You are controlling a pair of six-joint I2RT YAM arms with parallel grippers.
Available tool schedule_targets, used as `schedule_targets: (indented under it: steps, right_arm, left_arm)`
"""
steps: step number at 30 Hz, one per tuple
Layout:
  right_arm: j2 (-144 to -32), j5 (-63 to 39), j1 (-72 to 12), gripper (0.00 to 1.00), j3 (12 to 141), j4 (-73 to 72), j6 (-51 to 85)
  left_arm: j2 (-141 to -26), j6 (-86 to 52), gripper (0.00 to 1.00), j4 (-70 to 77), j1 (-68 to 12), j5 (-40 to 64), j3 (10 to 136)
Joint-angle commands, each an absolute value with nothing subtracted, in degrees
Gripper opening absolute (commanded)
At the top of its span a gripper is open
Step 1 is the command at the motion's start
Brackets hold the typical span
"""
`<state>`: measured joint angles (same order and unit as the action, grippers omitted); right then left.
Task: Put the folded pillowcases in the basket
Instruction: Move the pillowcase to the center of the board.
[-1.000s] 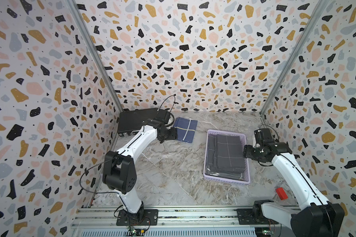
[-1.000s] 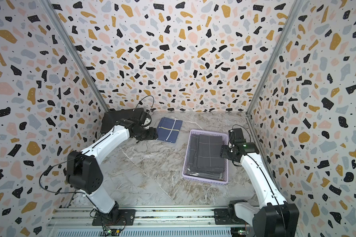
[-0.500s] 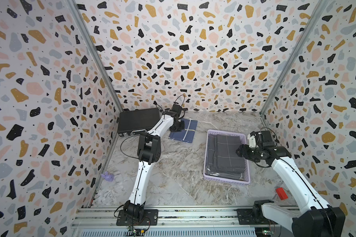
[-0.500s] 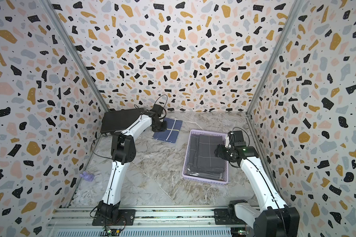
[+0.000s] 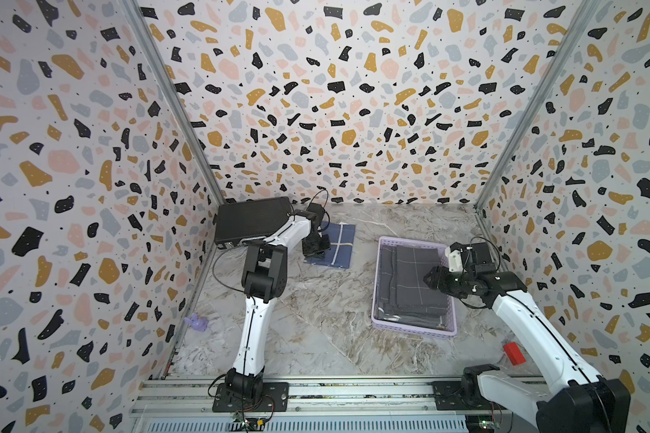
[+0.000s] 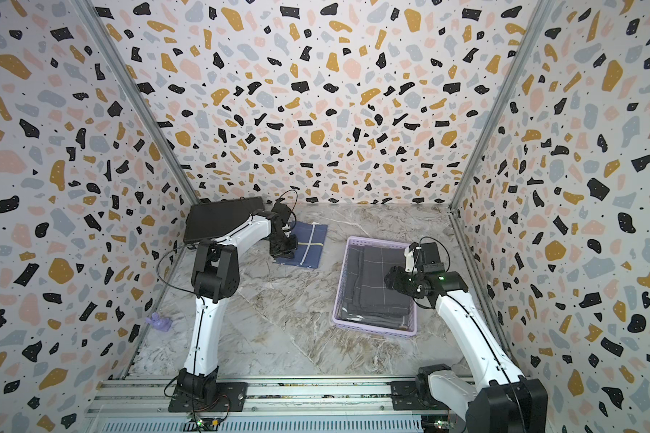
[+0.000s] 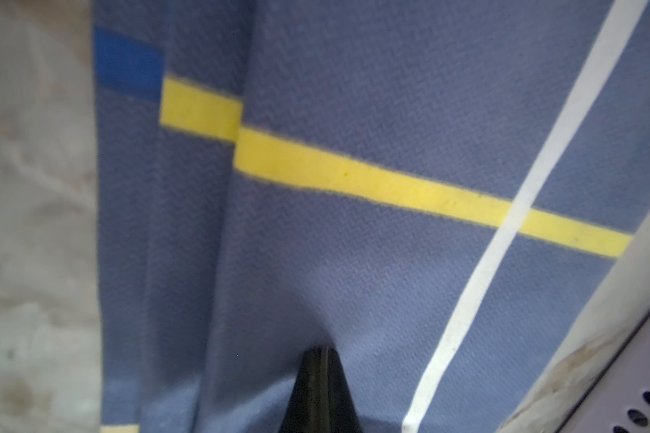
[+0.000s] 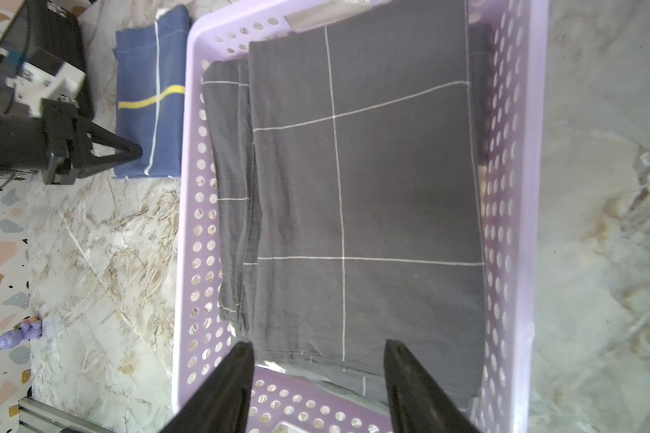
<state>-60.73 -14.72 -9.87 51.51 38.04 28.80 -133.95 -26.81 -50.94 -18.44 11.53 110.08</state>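
The blue pillowcase [image 5: 336, 244] lies folded flat on the marble tabletop [image 5: 316, 318], outside the basket [image 5: 413, 330] and apart from its near wall, towards the back of the cell. It bears a yellow stripe and a white stripe, both plain in the left wrist view [image 7: 353, 262].

The left end effector [image 5: 316, 250] is down on the pillowcase's edge, clenched. In the left wrist view its jaws meet in one black tip [image 7: 321, 390] with the cloth puckered round it; whether cloth is pinched between them cannot be told.

The lilac basket holds dark grey folded cloth [image 5: 413, 281] with thin white grid lines. The right end effector [image 8: 318, 375] hovers over the basket's edge, jaws apart, grasping nothing.

A black case [image 5: 250, 223] stands behind the left arm. A small purple toy [image 5: 196, 322] lies by the left wall; a red block [image 5: 514, 353] lies near the right arm's base.
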Motion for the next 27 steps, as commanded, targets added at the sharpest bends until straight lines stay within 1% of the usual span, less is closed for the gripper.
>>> schedule_targets:
  steps: [1, 8, 16, 23, 27]
  right_arm:
    - [-58.08, -14.28, -10.36, 0.60, 53.61, 40.89, 29.72]
    - [-53.85, -14.24, -11.51, 0.60, 55.22, 44.67, 30.23]
    - [-48.96, -14.75, -11.89, 0.60, 56.11, 48.31, 31.05]
    - [-46.23, -15.46, -12.35, 0.58, 57.04, 50.92, 31.51]
    - [-45.73, -16.45, -12.91, 0.57, 56.78, 50.86, 32.21]
  left_arm:
    - [-130.67, -27.91, 0.00, -54.18, -18.53, 10.24, 101.69]
    - [-115.44, -30.60, 0.00, -50.76, -18.40, 6.81, 82.35]
    - [-97.12, -35.37, 0.00, -47.12, -18.49, 7.18, 61.44]
    - [-80.20, -41.16, 0.00, -46.19, -18.91, 9.21, 49.55]
    - [-75.46, -41.59, 0.00, -45.71, -19.29, 9.27, 47.12]
